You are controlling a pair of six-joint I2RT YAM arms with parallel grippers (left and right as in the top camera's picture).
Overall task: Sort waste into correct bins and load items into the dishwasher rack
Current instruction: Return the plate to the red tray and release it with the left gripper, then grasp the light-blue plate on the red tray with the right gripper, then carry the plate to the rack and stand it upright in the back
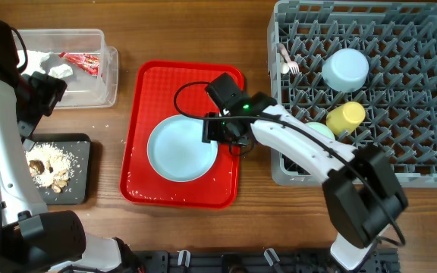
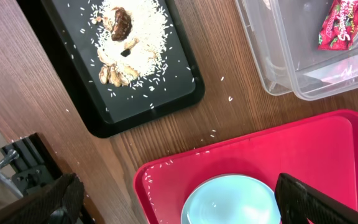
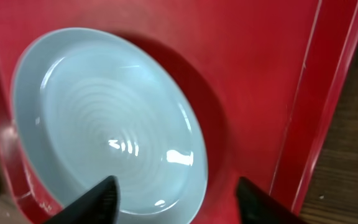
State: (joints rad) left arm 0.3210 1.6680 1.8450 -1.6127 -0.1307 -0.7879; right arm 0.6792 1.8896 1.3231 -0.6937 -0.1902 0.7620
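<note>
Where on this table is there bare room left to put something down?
Bare wood runs along the far edge, between the clear tub and the dishwasher rack, above the red tray. A narrow strip separates red tray and black tray. Crowded: the right arm fills the tray-to-rack gap.

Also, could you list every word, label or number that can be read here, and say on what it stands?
On the red-and-white wrapper in the clear tub: white lettering, partly cut off by the picture's edge and too blurred to read.
No other text, number or sign shows in any view.
</note>
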